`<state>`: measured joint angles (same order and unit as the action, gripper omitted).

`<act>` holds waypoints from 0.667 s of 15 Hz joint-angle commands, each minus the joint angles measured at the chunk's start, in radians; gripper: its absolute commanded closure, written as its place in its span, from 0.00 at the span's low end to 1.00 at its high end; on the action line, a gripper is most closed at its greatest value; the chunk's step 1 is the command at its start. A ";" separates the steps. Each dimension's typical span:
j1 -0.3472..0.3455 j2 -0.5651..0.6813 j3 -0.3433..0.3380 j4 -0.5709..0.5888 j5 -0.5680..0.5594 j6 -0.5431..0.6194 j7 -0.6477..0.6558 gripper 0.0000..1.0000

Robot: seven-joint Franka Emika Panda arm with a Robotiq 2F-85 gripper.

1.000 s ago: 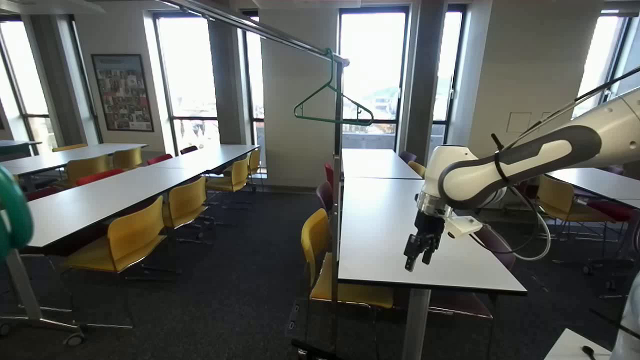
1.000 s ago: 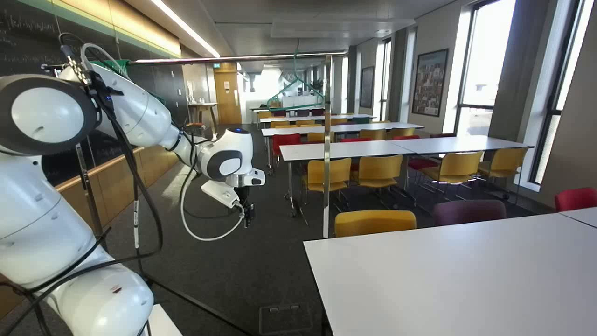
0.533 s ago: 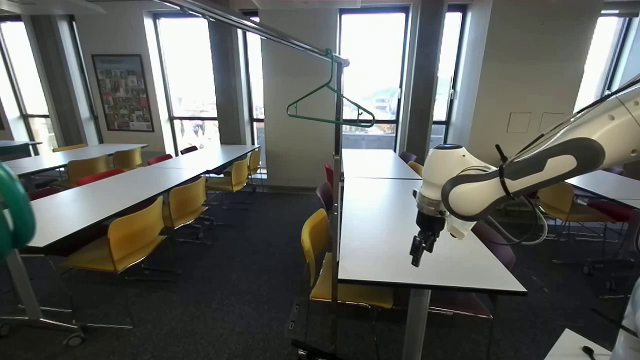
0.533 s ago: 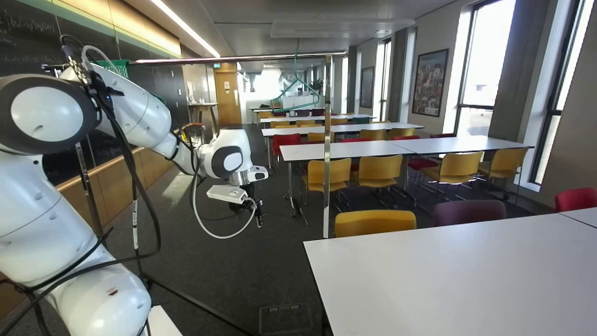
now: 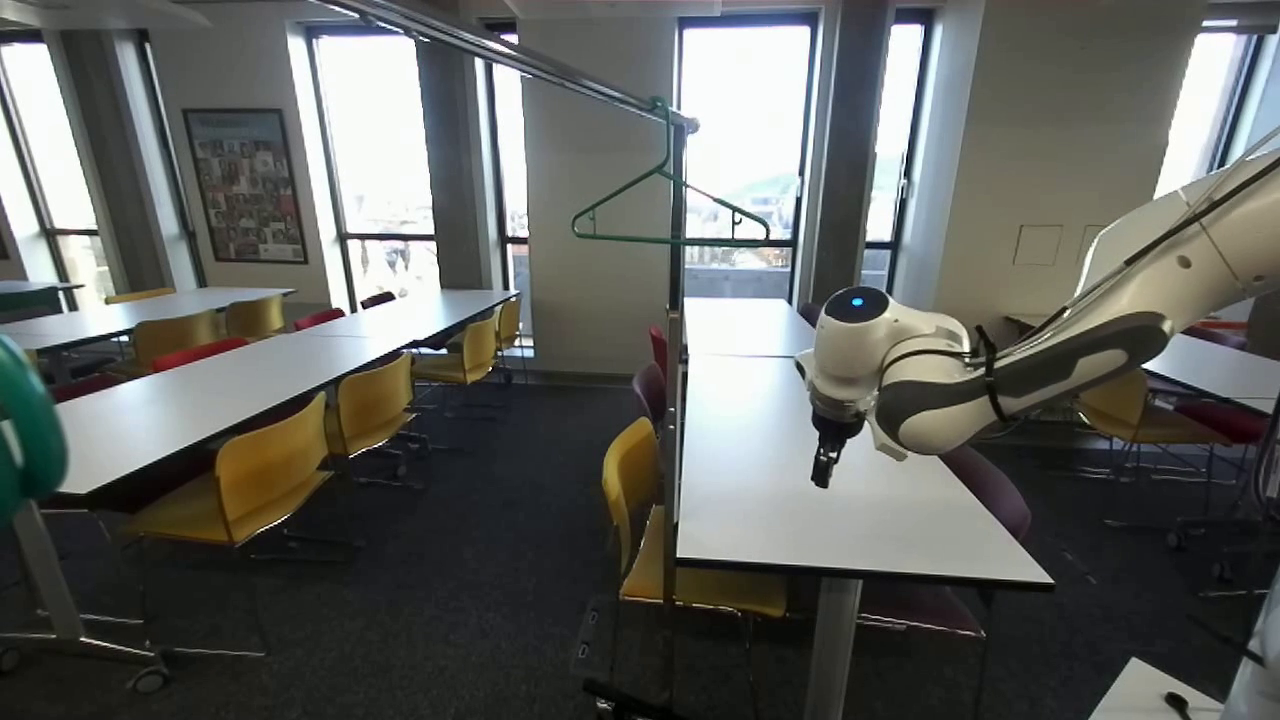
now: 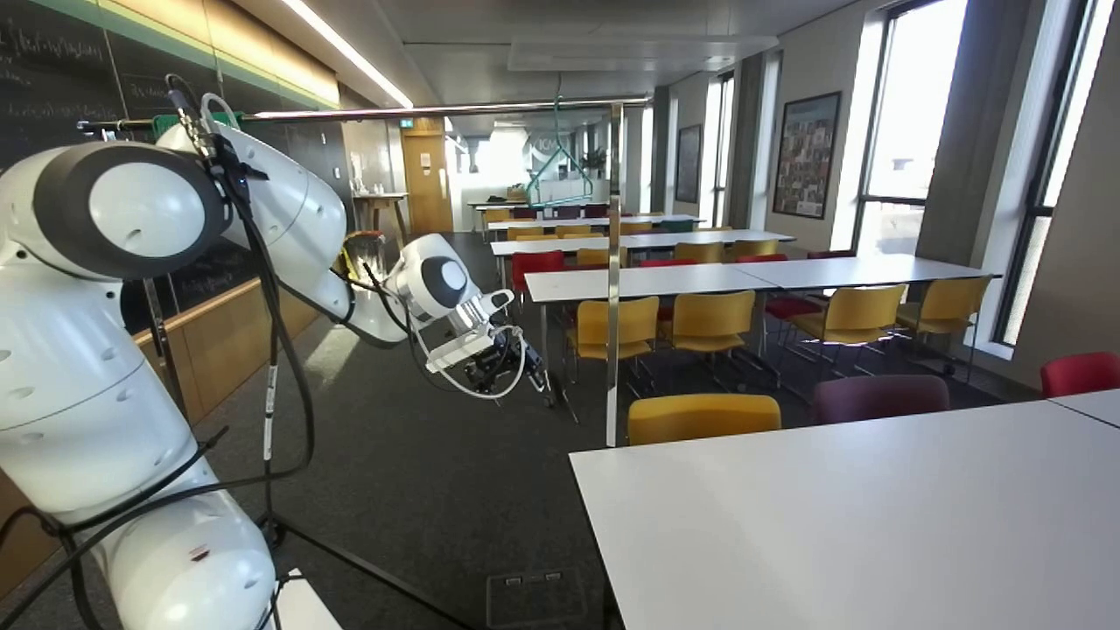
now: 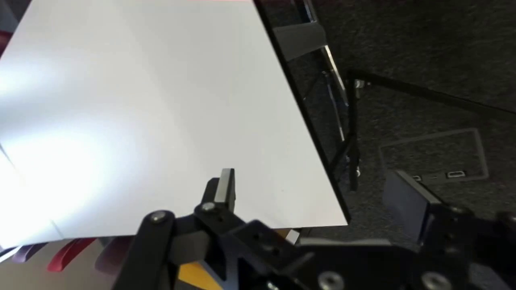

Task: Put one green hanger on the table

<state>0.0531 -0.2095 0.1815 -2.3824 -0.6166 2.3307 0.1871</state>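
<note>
Turning, the hanger (image 5: 640, 239) hangs at the right end of the rail (image 5: 550, 73) in an exterior view. In an exterior view, the gripper (image 6: 539, 383) has tilted right, well below. Wrist view: fingers (image 7: 224, 189) wide, nothing held, facing the table (image 7: 181, 121); picking likely remains.

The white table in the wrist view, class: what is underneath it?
Under the white table, an exterior view shows a grey leg, part of a yellow seat and a purple seat; the table hides whatever is farther back.
</note>
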 commanded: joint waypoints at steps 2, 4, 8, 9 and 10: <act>0.000 0.068 0.025 0.120 -0.292 -0.001 0.075 0.00; 0.016 0.081 0.027 0.157 -0.413 -0.006 0.093 0.00; 0.041 0.079 0.024 0.192 -0.661 0.019 0.180 0.00; 0.054 0.077 0.008 0.170 -0.562 -0.003 0.122 0.00; 0.059 0.077 0.009 0.177 -0.603 -0.003 0.148 0.00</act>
<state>0.0923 -0.1330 0.2084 -2.2067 -1.2206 2.3308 0.3376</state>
